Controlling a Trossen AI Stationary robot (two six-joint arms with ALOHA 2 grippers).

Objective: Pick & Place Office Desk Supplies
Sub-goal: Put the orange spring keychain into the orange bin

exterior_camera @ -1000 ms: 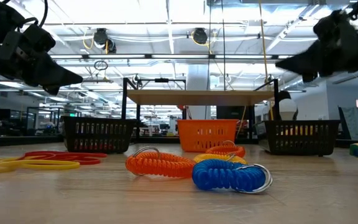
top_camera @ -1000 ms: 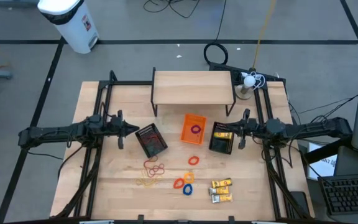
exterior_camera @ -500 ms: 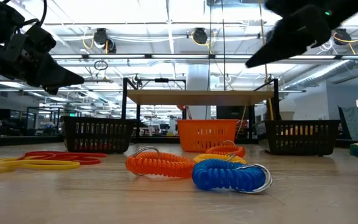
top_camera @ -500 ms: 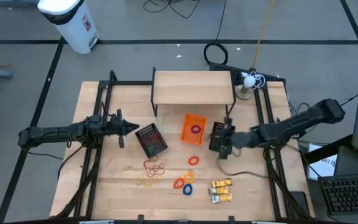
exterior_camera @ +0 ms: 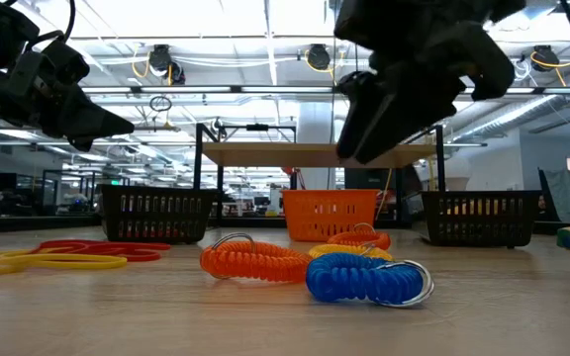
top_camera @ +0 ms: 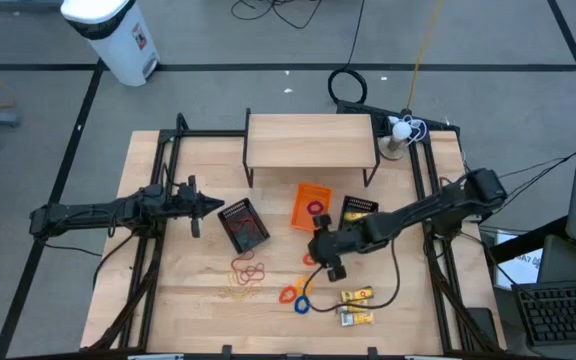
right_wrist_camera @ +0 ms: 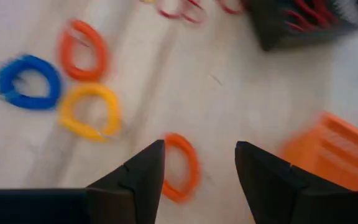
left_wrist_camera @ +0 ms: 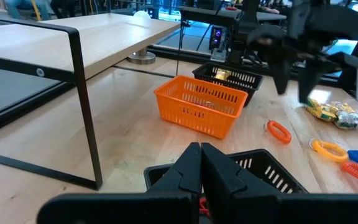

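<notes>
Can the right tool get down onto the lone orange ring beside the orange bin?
Probably yes. The right tool hangs open almost over the orange ring, which lies flat on bare wood, apart from the orange bin and the other rings.

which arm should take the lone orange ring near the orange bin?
Right. Its open hand hangs just above the orange ring, fingers either side in its wrist view. The left hand is shut, off by the left mesh bin.

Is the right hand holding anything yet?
No. In the right wrist view the right hand is open and empty, with the lone orange ring on the table beneath it.
</notes>
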